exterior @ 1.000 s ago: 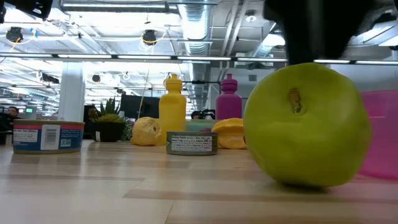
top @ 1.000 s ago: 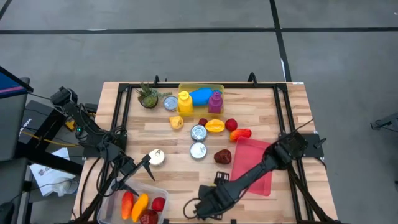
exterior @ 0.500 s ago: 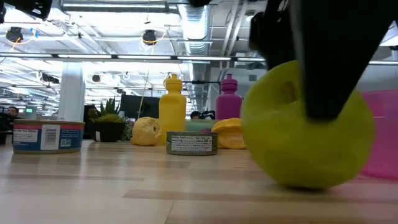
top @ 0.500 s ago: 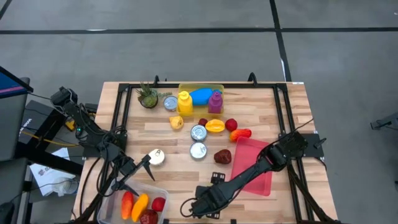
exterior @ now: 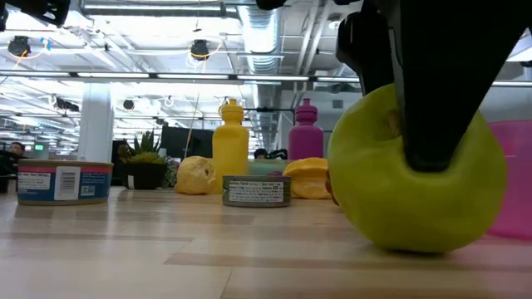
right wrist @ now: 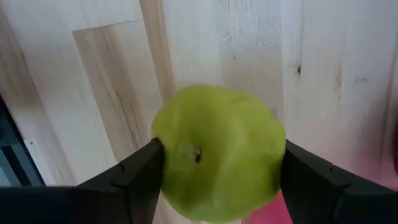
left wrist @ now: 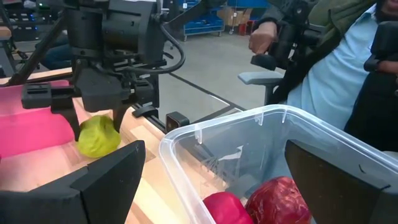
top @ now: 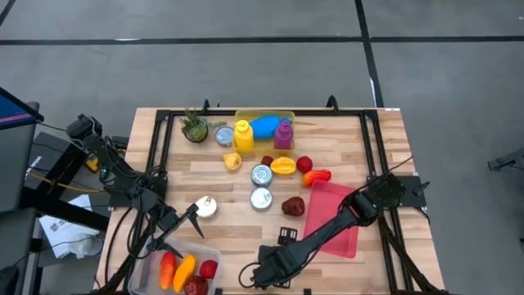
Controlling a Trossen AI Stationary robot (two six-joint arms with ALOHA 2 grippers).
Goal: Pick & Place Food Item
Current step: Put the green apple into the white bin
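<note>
A green apple (right wrist: 217, 149) rests on the wooden table near its front edge; it also shows in the low view (exterior: 416, 199) and the left wrist view (left wrist: 98, 137). My right gripper (right wrist: 219, 180) stands over it, pointing down, and is shut on it; in the high view the gripper (top: 270, 274) hides the apple. My left gripper (top: 187, 228) is open and empty, just above the far rim of a clear plastic bin (left wrist: 249, 121) that holds red and orange food items (top: 184, 270). My right gripper pinches the apple between its two fingers, one finger (right wrist: 134, 177) on each of two opposite sides (right wrist: 163, 155). The fingers come from above, pointing down. The apple's underside (exterior: 411, 242) is on the table, its stem end turned sideways.
Cans (top: 261, 174), a yellow bottle (top: 242, 135), a purple bottle (top: 283, 133), a small plant (top: 195, 127) and loose food items stand toward the table's far half. A pink tray (top: 336, 217) lies right of the apple. A seated person (left wrist: 336, 56) shows beyond the table's front.
My right gripper has moved a little toward the table's left edge and come down over the green apple, so its fingers now stand against the apple's sides. The apple has shifted slightly and stays on the table.
</note>
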